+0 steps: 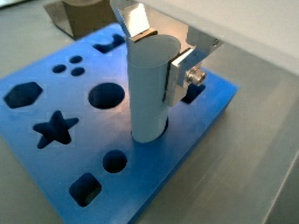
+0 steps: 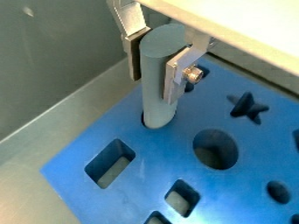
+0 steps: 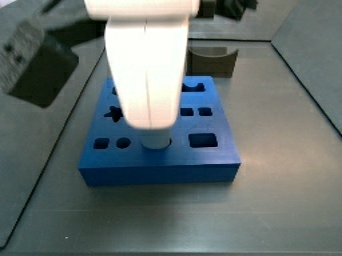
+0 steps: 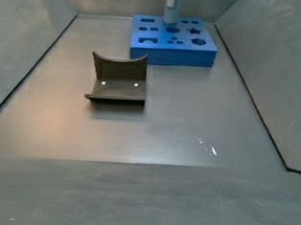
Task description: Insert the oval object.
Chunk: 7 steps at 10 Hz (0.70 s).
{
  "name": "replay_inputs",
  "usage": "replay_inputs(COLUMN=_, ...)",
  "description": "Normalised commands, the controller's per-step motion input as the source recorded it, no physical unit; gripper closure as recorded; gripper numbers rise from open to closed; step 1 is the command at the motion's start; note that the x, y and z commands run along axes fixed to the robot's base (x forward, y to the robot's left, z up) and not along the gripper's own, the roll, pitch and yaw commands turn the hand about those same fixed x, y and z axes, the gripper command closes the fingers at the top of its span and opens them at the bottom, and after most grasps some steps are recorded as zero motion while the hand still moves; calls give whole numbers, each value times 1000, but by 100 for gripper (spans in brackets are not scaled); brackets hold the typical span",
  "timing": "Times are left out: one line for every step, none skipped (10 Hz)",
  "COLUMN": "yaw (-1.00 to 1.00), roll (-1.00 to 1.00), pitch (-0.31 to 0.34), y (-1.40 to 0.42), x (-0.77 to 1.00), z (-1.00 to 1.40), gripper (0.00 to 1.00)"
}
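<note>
The oval object (image 1: pixel 152 92) is a pale grey-white post, upright, with its lower end in a hole of the blue block (image 1: pixel 70 166); it also shows in a wrist view (image 2: pixel 162 79). My gripper (image 1: pixel 156 54) is shut on the post near its top, silver fingers (image 1: pixel 184 74) on both flat sides, also in a wrist view (image 2: pixel 158 54). In a side view the arm's white body hides the gripper and only the post's lower end (image 3: pixel 156 143) shows at the block (image 3: pixel 160 165). In a side view the post (image 4: pixel 170 5) stands at the far block (image 4: pixel 174 44).
The blue block has several shaped holes: star (image 1: pixel 52 129), round (image 1: pixel 107 94), oval (image 1: pixel 114 161). A brown block with a curved notch (image 4: pixel 117 80) lies mid-floor, also in a side view (image 3: pixel 214 58). Grey walls surround the floor.
</note>
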Motion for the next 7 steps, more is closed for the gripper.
replay_inputs(yaw=-400, roll=6, pitch=0, y=0, x=0, z=-546, gripper=100)
replay_inputs(yaw=-363, roll=60, pitch=0, y=-3, x=0, z=-589, gripper=100)
replay_inputs(yaw=-309, roll=80, pitch=3, y=-29, x=29, z=-566, gripper=100)
replay_inputs(yaw=-257, roll=79, pitch=7, y=-23, x=60, z=-480, gripper=100)
replay_inputs(yaw=-106, roll=0, pitch=-9, y=0, x=0, z=-194, gripper=100)
replay_inputs(yaw=0, roll=-49, pitch=0, y=17, x=0, z=0, gripper=100)
replay_inputs(yaw=0, roll=0, pitch=0, y=0, x=0, z=0, gripper=100)
